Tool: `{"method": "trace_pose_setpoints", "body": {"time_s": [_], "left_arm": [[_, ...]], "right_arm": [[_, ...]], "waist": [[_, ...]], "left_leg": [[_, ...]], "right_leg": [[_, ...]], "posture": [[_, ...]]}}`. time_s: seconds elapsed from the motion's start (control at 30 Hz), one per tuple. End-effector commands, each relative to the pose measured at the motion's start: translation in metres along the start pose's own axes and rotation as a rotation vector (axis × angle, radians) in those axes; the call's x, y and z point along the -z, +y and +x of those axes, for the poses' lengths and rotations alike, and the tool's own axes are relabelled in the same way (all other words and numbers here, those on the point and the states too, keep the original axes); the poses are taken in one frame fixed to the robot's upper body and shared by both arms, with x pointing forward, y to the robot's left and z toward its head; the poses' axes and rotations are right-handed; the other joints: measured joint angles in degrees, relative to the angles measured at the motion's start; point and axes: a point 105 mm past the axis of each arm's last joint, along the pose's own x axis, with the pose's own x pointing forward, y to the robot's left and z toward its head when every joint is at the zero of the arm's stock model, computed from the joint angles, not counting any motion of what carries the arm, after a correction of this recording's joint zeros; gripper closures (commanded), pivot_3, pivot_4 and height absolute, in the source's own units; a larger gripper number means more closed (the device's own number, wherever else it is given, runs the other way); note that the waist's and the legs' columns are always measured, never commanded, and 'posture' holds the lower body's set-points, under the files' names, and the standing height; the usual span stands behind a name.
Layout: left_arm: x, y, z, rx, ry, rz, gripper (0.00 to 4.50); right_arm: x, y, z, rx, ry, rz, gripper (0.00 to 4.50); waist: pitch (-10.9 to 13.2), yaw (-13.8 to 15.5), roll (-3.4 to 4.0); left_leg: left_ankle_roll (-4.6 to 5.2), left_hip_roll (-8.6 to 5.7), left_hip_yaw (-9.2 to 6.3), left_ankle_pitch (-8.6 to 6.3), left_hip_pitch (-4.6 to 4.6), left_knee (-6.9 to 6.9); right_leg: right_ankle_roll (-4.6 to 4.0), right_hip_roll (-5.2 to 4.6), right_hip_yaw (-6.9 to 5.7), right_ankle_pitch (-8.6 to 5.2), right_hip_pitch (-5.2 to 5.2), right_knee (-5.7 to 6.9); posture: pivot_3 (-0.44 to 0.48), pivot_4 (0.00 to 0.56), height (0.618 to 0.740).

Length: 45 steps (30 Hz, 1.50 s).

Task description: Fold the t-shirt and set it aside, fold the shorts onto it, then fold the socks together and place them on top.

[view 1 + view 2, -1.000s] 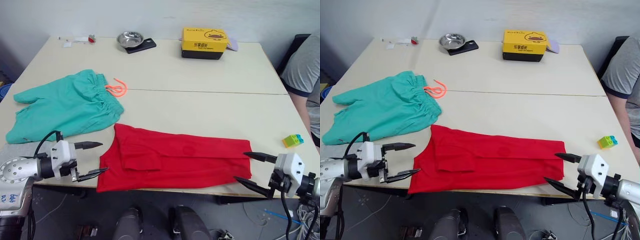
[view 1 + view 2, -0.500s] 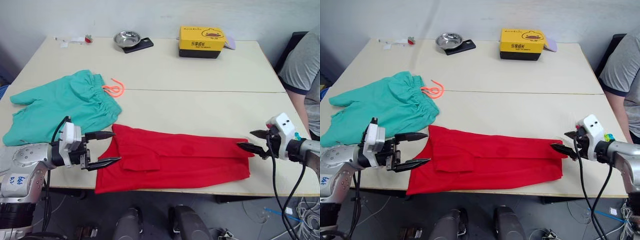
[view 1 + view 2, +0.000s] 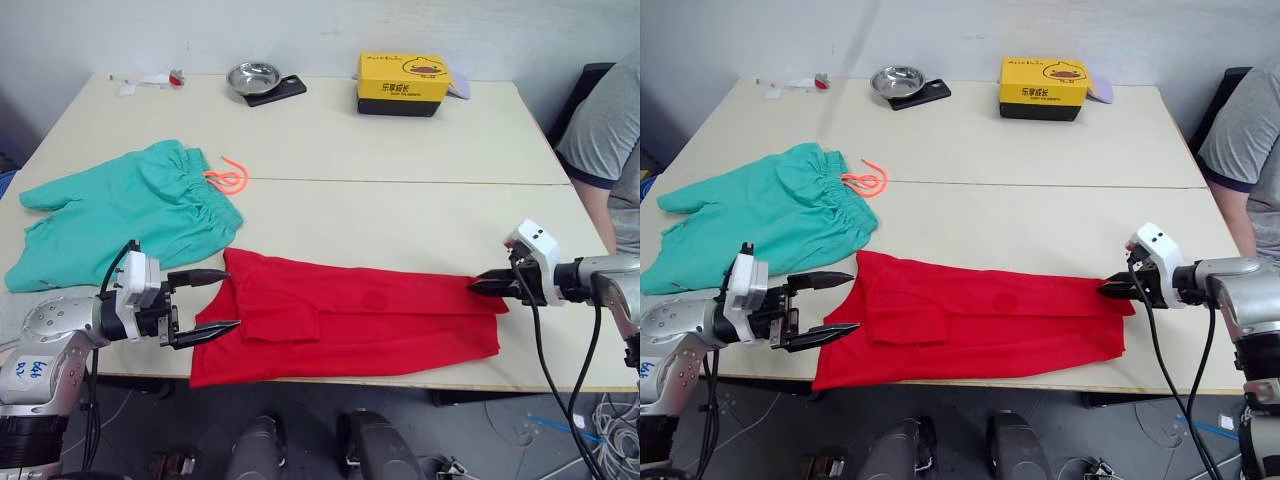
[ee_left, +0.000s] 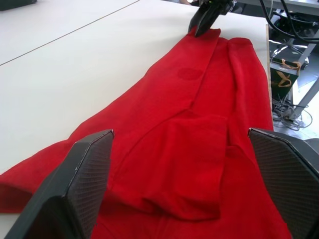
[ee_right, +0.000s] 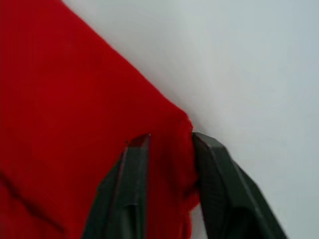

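The t-shirt (image 3: 350,320) lies flat in a long red strip along the table's (image 3: 400,150) near edge, just beside the shorts (image 3: 125,210). Its far right corner is pinched between the right gripper's (image 3: 476,286) closed-down fingers. At the shirt's left end the left gripper (image 3: 220,301) hovers with fingers spread wide, straddling that edge without clamping it.

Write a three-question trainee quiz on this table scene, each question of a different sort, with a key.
1. True or false: the right claw is closed on a corner of the t-shirt.
2. Which lies nearest the shorts? A) orange drawstring B) yellow box C) metal bowl
3. Fill in: the left claw, at the t-shirt's other end, is ____.

Key: 1 true; 2 A; 3 open.
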Motion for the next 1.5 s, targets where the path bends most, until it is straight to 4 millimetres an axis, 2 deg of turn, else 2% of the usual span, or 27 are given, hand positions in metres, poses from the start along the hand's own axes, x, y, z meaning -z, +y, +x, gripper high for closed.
{"method": "trace_pose_setpoints", "body": {"time_s": [0.03, 0.17, 0.3, 0.43, 0.57, 0.67, 0.7, 0.8, 0.87, 1.0, 1.1, 1.17, 1.23, 1.37, 1.5], "left_arm": [[-0.008, 0.003, -0.004, -0.034, -0.028, 0.046, 0.00], [-0.007, 0.009, -0.003, -0.081, -0.057, 0.049, 0.00], [-0.005, 0.016, -0.001, -0.120, -0.071, 0.064, 0.00], [-0.007, 0.029, 0.001, -0.188, -0.084, 0.109, 0.00], [-0.007, 0.033, 0.003, -0.209, -0.091, 0.123, 0.00], [-0.001, 0.035, 0.005, -0.200, -0.063, 0.119, 0.00], [0.000, 0.038, 0.006, -0.199, -0.053, 0.109, 0.00], [-0.002, 0.049, 0.007, -0.206, -0.054, 0.078, 0.00], [-0.003, 0.054, 0.009, -0.167, -0.040, 0.047, 0.00], [0.000, 0.071, 0.018, -0.128, 0.041, 0.071, 0.00], [-0.001, 0.084, 0.034, -0.082, 0.080, 0.105, 0.00], [0.002, 0.081, 0.045, 0.013, 0.121, 0.049, 0.00], [0.002, 0.088, 0.057, 0.022, 0.155, 0.091, 0.00], [0.008, 0.095, 0.076, 0.067, 0.235, 0.102, 0.00], [0.011, 0.099, 0.086, 0.089, 0.275, 0.130, 0.00]], "right_arm": [[-0.012, -0.004, -0.011, 0.011, 0.018, -0.059, 4.48], [-0.039, -0.021, -0.013, 0.106, -0.031, -0.144, 4.48], [-0.060, -0.042, -0.010, 0.239, -0.043, -0.317, 4.48], [-0.085, -0.053, 0.004, 0.337, -0.105, -0.455, 4.48], [-0.094, -0.056, 0.015, 0.349, -0.144, -0.479, 4.48], [-0.095, -0.053, 0.012, 0.295, -0.190, -0.432, 4.48], [-0.097, -0.053, 0.008, 0.299, -0.203, -0.439, 4.03], [-0.100, -0.054, -0.009, 0.309, -0.238, -0.411, 3.24], [-0.092, -0.049, -0.023, 0.263, -0.245, -0.295, 2.48], [-0.089, -0.020, -0.052, 0.129, -0.383, 0.034, 1.12], [-0.056, -0.008, -0.062, 0.159, -0.267, 0.203, 0.04], [-0.040, -0.003, -0.068, 0.189, -0.228, 0.342, 0.04], [-0.023, 0.007, -0.068, 0.205, -0.177, 0.397, 0.04], [0.000, 0.027, -0.052, 0.208, -0.150, 0.462, 0.04], [0.010, 0.036, -0.036, 0.223, -0.166, 0.518, 0.04]], "waist": [[0.0, -0.1, 0.01], [0.1, -0.3, 0.17], [0.1, -0.2, 0.17], [0.1, -0.3, 0.16], [0.1, -0.4, 0.17], [0.1, -0.4, 0.17], [0.1, -0.3, 0.17], [0.1, 0.0, 0.18], [0.1, 0.3, 0.19], [0.1, 0.7, 0.19], [0.1, 1.1, 0.16], [0.1, 1.2, 0.17], [0.1, 1.2, 0.17], [0.1, 1.1, 0.13], [0.1, 0.7, 0.11]], "left_leg": [[0.00, 0.00, 0.01, 0.00, 0.00, 0.00], [0.00, 0.00, 0.04, 0.00, 0.02, 0.02], [-0.02, 0.00, 0.03, 0.00, 0.03, 0.04], [-0.08, -0.01, 0.09, 0.04, 0.00, 0.09], [-0.31, -0.01, 0.17, 0.17, -0.02, 0.11], [-0.35, 0.00, 0.18, 0.20, -0.03, 0.10], [-0.36, 0.00, 0.18, 0.20, -0.03, 0.10], [-0.39, 0.00, 0.16, 0.22, -0.03, 0.12], [-0.39, 0.00, 0.14, 0.23, -0.04, 0.12], [-0.40, 0.02, 0.00, 0.23, -0.10, 0.10], [-0.39, 0.01, -0.02, 0.22, -0.11, 0.11], [-0.37, 0.00, -0.01, 0.21, -0.11, 0.13], [-0.36, -0.01, 0.06, 0.21, -0.12, 0.13], [-0.35, 0.02, 0.02, 0.21, -0.25, 0.12], [-0.45, 0.00, 0.13, 0.37, -0.90, 0.32]], "right_leg": [[0.00, 0.00, 0.01, 0.00, -0.01, 0.00], [0.00, -0.01, 0.02, 0.00, -0.02, 0.02], [-0.01, 0.03, 0.01, 0.00, -0.04, 0.06], [0.00, 0.04, 0.04, 0.00, -0.04, 0.06], [0.02, 0.05, 0.09, 0.01, -0.06, 0.05], [0.04, 0.06, 0.09, -0.01, -0.07, 0.05], [0.04, 0.06, 0.10, -0.01, -0.07, 0.04], [0.05, 0.07, 0.09, -0.01, -0.07, 0.08], [0.05, 0.05, 0.07, -0.01, -0.07, 0.11], [0.05, 0.05, -0.01, -0.01, -0.07, 0.10], [0.05, 0.04, -0.02, -0.01, -0.07, 0.12], [0.05, 0.04, -0.02, -0.01, -0.07, 0.12], [0.05, 0.03, 0.04, -0.01, -0.11, 0.14], [0.05, 0.10, 0.02, -0.01, -0.28, 0.19], [0.11, 0.16, 0.12, 0.02, -1.04, 0.63]], "posture": [[0.000, 0.150, 0.740], [0.000, 0.150, 0.740], [0.000, 0.150, 0.740], [0.000, 0.150, 0.740], [0.000, 0.150, 0.740], [0.000, 0.150, 0.740], [0.000, 0.150, 0.740], [0.000, 0.150, 0.740], [0.000, 0.150, 0.740], [0.000, 0.150, 0.740], [0.000, 0.150, 0.740], [0.000, 0.150, 0.740], [0.000, 0.150, 0.740], [0.000, 0.150, 0.740], [0.000, 0.150, 0.740]]}}
